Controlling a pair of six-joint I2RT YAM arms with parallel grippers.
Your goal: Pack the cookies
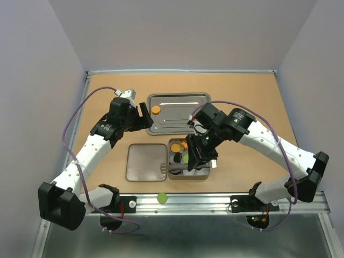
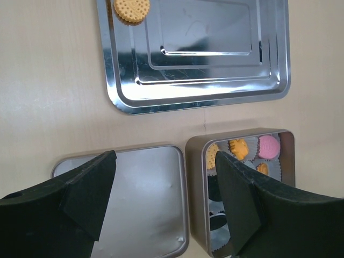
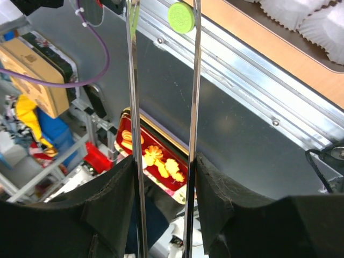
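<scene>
A small square tin (image 1: pixel 200 173) in front of the arms holds cookies in paper cups: pink (image 2: pixel 268 146), orange (image 2: pixel 238 148), green (image 1: pixel 185 158) and black. One orange cookie (image 1: pixel 155 109) (image 2: pixel 131 9) lies on the steel tray (image 1: pixel 177 112) at its left end. A green cookie (image 1: pixel 162 198) (image 3: pixel 181 17) sits on the metal rail at the near edge. My right gripper (image 1: pixel 196 156) (image 3: pixel 164 161) hangs over the tin, shut on thin metal tongs (image 3: pixel 134 107). My left gripper (image 1: pixel 144 115) (image 2: pixel 164 161) is open and empty, above the lid (image 2: pixel 145 204).
The tin's lid (image 1: pixel 146 162) lies flat just left of the tin. White paper cups (image 3: pixel 317 16) show at the right wrist view's top corner. Walls close the table on three sides.
</scene>
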